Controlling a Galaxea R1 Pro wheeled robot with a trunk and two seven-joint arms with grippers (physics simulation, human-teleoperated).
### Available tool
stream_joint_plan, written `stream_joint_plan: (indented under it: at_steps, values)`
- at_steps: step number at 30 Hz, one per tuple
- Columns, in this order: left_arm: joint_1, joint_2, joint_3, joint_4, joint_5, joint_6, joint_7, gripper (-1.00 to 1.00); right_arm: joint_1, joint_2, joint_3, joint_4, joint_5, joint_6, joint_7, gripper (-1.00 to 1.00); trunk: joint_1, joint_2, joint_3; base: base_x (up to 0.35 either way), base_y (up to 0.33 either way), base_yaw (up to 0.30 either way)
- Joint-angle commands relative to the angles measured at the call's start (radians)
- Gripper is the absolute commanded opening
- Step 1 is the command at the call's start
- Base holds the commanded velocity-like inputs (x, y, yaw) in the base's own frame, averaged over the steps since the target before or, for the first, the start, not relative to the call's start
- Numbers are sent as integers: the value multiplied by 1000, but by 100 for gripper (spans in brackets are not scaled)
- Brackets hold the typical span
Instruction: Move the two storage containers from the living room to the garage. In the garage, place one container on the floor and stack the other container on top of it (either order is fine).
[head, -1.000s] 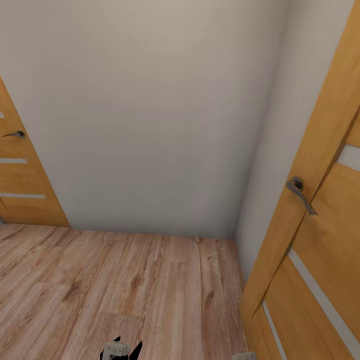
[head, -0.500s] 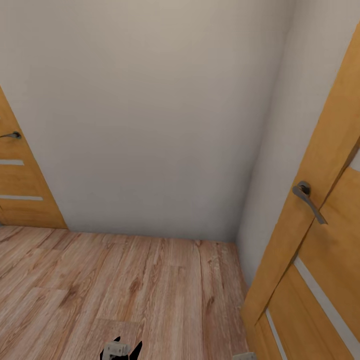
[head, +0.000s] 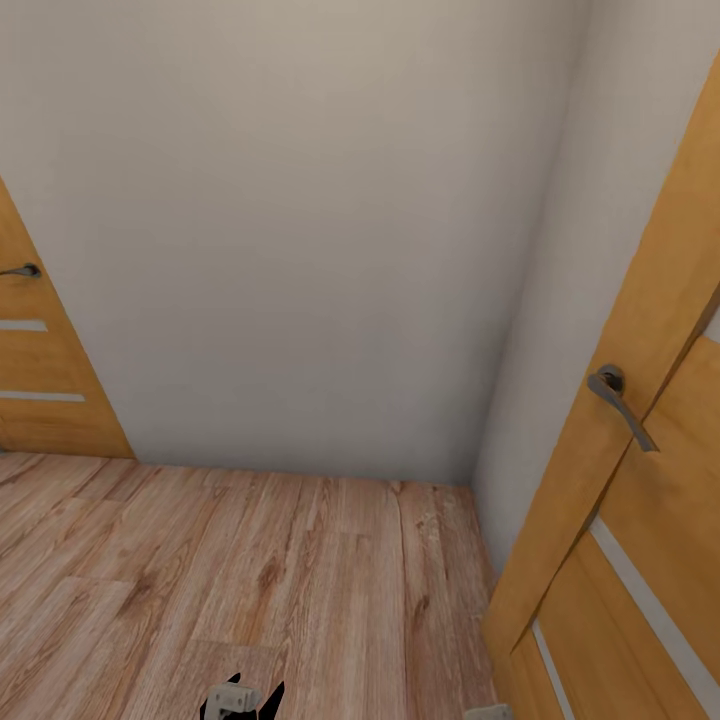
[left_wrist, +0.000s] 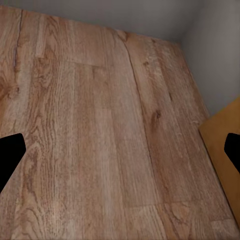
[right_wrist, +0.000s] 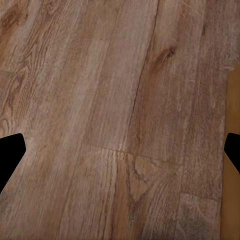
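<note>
Head view is facing a plain grey-white wall (head: 300, 230) in a corner, flanked by two orange wooden doors with lever handles (head: 640, 500). You are travelling, carrying nothing. Both the left gripper (left_wrist: 120, 150) and right gripper (right_wrist: 120, 150) are hanging wide open over light wood plank flooring (head: 250, 570). No container is appearing here; next, turn toward a doorway.

Two orange wooden doors stand in the head view, one at the left edge (head: 30, 370) and one at the right edge (head: 640, 480), each with a single grey lever handle, the left (head: 22, 270) and the right (head: 620, 402). Two pale walls meet in one corner, the facing wall (head: 290, 230) and the side wall (head: 560, 280), above one wood plank floor (head: 250, 570). Each wrist view counts two black fingertips, one (left_wrist: 9, 152) at either side of the left camera's frame and one (right_wrist: 9, 152) at either side of the right's.
</note>
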Motion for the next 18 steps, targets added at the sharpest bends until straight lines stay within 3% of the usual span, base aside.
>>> stream_joint_plan:
  at_steps: [1, 18]
  values:
    - [-1, 0, -6, 0, 11, -1, -7, 100, -1, 0, 5, 2, -10, -4, 4, 100, 0, 0, -1, 23, 0, 0]
    - [-1, 0, -6, 0, 10, -1, -7, 100, -3, -2, 4, -19, -9, -6, -1, 100, 0, 0, -1, 4, 0, 0]
